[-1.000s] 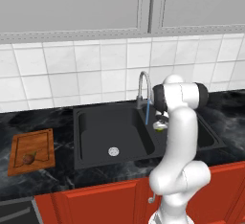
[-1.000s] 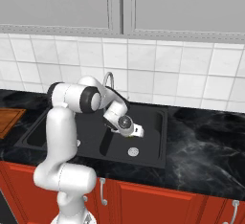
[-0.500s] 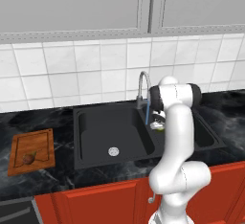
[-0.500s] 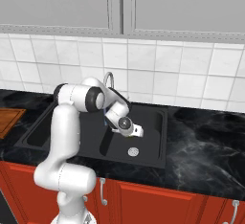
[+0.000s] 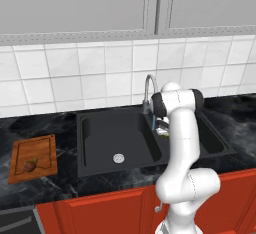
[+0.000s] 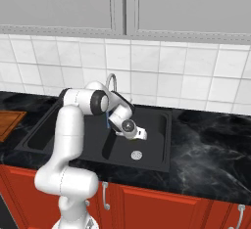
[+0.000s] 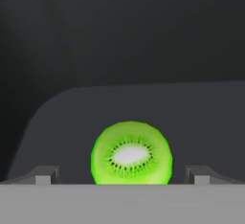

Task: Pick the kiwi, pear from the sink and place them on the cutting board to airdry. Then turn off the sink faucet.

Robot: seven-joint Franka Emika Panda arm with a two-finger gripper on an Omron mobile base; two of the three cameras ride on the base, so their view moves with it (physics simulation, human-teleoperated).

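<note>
The kiwi (image 7: 131,153) shows its bright green cut face on the floor of the black sink (image 5: 100,128), in the right basin. My gripper (image 7: 122,179) is open, with one fingertip on each side of the kiwi and not touching it. In the right base view the gripper (image 6: 142,135) reaches low into that basin, beside the drain (image 6: 136,154). A green sliver of the kiwi (image 5: 163,133) peeks out beside my arm. The silver sink faucet (image 5: 149,92) runs a thin blue stream (image 5: 152,121). The cutting board (image 5: 42,148) lies left of the sink with a small brownish fruit (image 5: 30,165) on it, apparently the pear.
Dark marble counter (image 6: 211,145) surrounds the sink, with a white tiled wall (image 5: 75,78) behind and grey cabinets above. Red cabinet fronts (image 6: 162,203) run below. The left basin has a round drain (image 5: 118,158). My own arm (image 5: 182,143) stands over the right basin.
My arm has shifted slightly left and the hand has settled a little lower in the right basin. The jaws stay wide open.
</note>
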